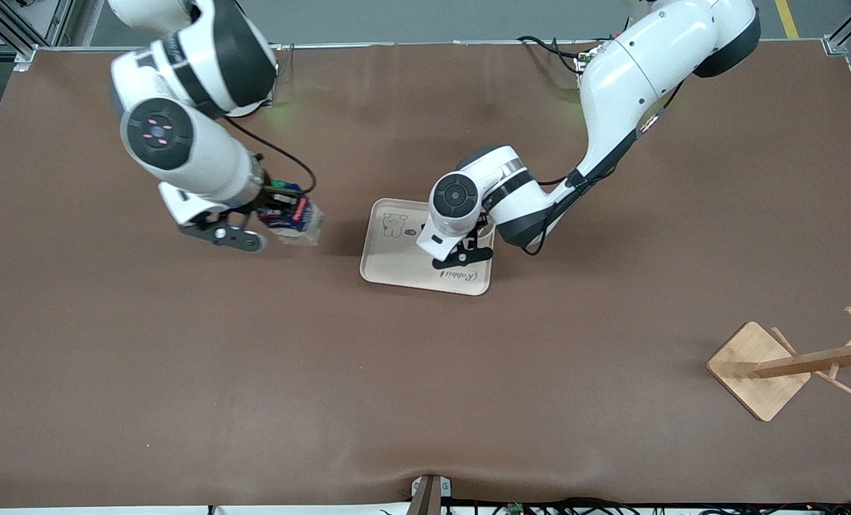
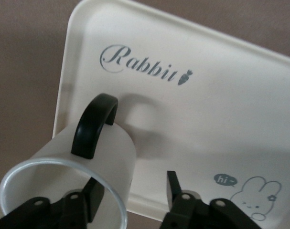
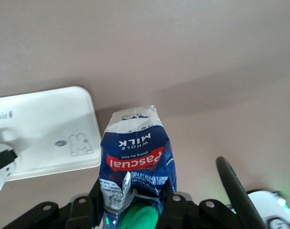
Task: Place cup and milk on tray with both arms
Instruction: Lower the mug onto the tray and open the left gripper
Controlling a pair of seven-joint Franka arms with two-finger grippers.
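At the right arm's end of the table, the right gripper (image 1: 272, 207) is clamped on the milk (image 1: 295, 218) near its capped top and holds it tilted above the bare table, well short of the tray (image 1: 390, 265). A carton like this is probably light, with thin walls that dent under a hard squeeze; the folded, stiffer top by the cap, where the fingers sit now, looks the safest hold, though the smooth coating could let it slip while tilted. Toward the middle, the left gripper (image 1: 460, 252) hangs low over the tray, fingers (image 2: 176, 188) spread apart astride the rim of the cup (image 2: 63, 186), one inside and one outside, not pinching it. The cup stands on the tray, near the "Rabbit" lettering, handle out to the side. Being stiff, glossy ceramic by its look, it would chip if knocked, so the rim wall suits a pinch.
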